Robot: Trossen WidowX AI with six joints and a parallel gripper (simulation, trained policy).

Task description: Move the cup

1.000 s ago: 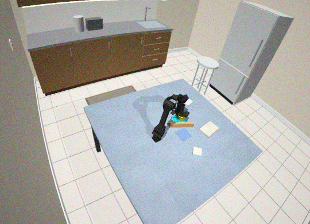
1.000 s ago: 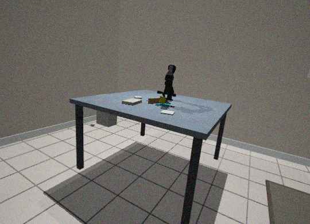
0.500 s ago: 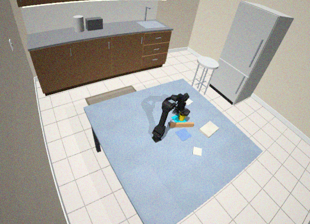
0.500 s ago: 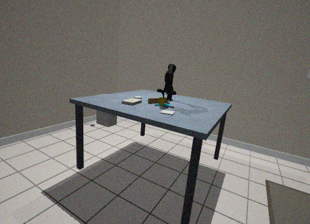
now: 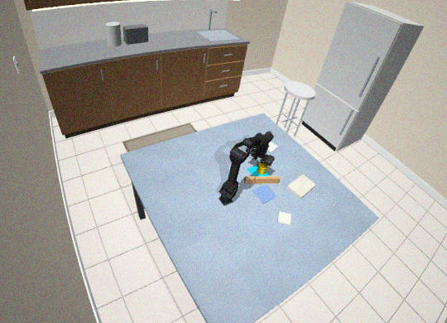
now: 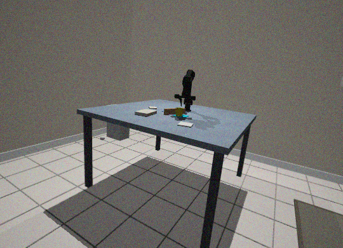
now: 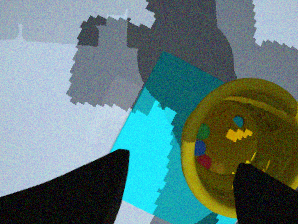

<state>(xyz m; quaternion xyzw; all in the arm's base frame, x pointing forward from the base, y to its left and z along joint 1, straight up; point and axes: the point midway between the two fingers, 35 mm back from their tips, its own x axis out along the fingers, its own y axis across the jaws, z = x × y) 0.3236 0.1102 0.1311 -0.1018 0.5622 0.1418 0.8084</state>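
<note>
On the cyan pad [image 5: 252, 169] [image 6: 181, 116] [image 7: 142, 160], nearer the desk's [image 5: 199, 235] [image 6: 127, 112] [image 7: 45, 90] stool-side corner than its front one, your yellow cup [image 5: 262, 168] [image 6: 179, 112] [image 7: 188, 165] looks light, marbles [image 7: 200, 147] loose; grip its rim. Your pincer [image 5: 263, 161] [image 6: 185, 105] [image 7: 183, 168] stands apart.

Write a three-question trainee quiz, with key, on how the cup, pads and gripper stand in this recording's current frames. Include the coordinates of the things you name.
1. Multiple choice: Which flat pad is under the yellow round cup [image 5: 262, 168] [image 6: 180, 112] [image 7: 192, 170]?
a) the blue square pad [image 5: 264, 193]
b) the cyan square pad [image 5: 252, 169] [image 6: 181, 116] [image 7: 142, 155]
c) neither

2. True or false: The black parallel-jaw gripper [image 7: 183, 168] is shut tight on the cup.

3. Fill in: In the top view, the long ______ block [image 5: 265, 180] lies between the two pads.

Key: 1 b; 2 false; 3 wooden-coloured
</note>
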